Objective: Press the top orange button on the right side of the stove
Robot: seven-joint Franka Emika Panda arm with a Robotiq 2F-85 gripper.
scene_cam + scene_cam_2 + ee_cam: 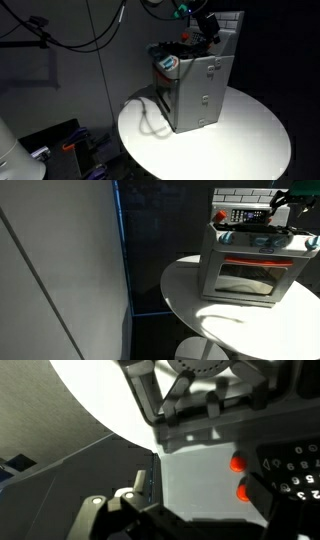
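Exterior view, side on: the stove (195,95) stands near the middle of the round white table (255,140), with a plain grey side towards the camera. A teal-white knob (168,65) sits at the near edge of the cooktop. The gripper (207,28) is low over the far part of the cooktop, close to the back panel. Its finger spacing is not resolvable.

Exterior view, front on: the stove (250,265) shows its oven window, with the white tiled back panel (238,194) behind it. The gripper (285,202) is above the cooktop's right end. It is dark and small, so I cannot tell its state.

Wrist view: two orange buttons (238,462) sit one above the other on the grey surface, just beside a dark keypad (295,470) with white digits. The gripper body fills the bottom of the frame. I cannot tell whether it touches the buttons.
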